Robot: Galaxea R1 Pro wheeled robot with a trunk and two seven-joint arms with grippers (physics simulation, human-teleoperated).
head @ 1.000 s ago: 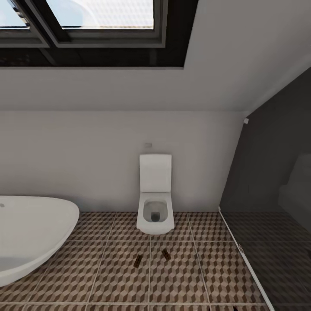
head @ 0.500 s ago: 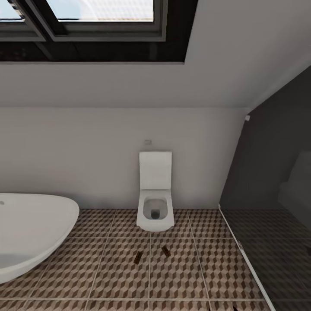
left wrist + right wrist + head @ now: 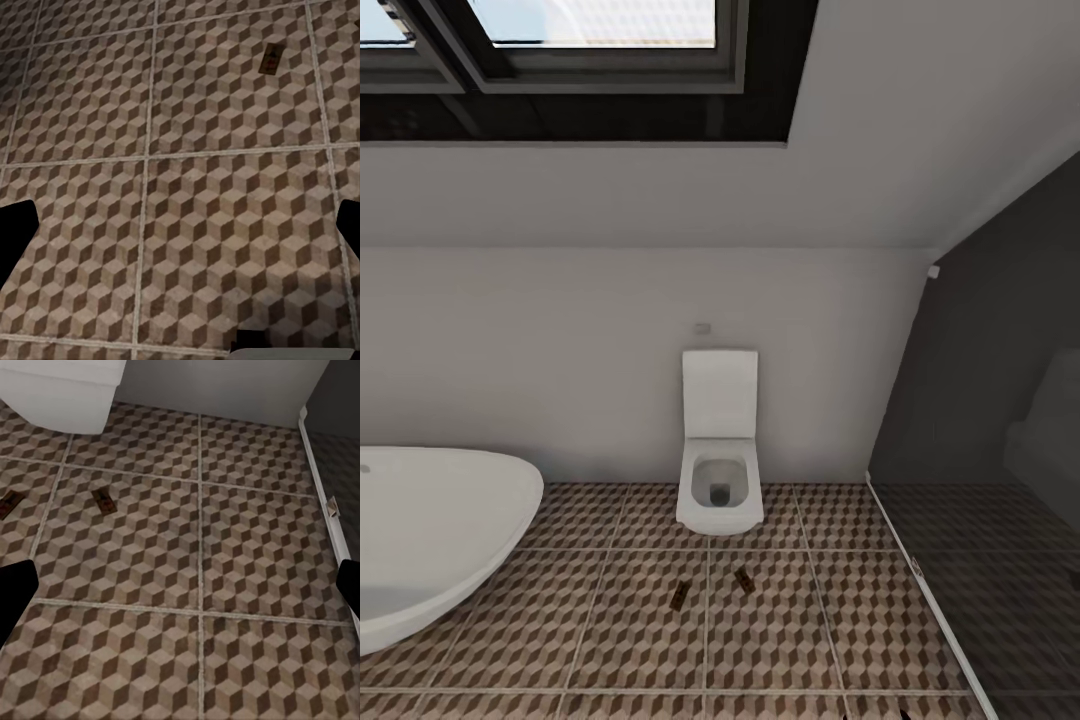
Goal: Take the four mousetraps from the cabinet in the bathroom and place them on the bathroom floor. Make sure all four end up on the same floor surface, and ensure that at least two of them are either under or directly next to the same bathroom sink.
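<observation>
Ahead of me, two mousetraps lie flat on the bathroom floor [image 3: 630, 640], a short way out from the front of the white toilet [image 3: 720, 495]. One mousetrap [image 3: 679, 597] sits just beside a grout line, the other mousetrap [image 3: 744, 580] on the neighbouring tile, near each other but not touching. I judge they were set down here as part of the task, though no sink shows nearby, so the rule about two traps by the sink looks unmet from this spot.

My left jaws [image 3: 180, 225] hang over bare tiles with both dark fingertips far apart and nothing between them. My right jaws [image 3: 180, 585] are likewise spread wide and empty.

A rounded white bathtub [image 3: 430, 540] crowds the floor's left edge. A dark glass partition [image 3: 980, 480] with a white base rail closes off the right edge. A dark-framed window [image 3: 590, 70] sits high on the sloped ceiling.
</observation>
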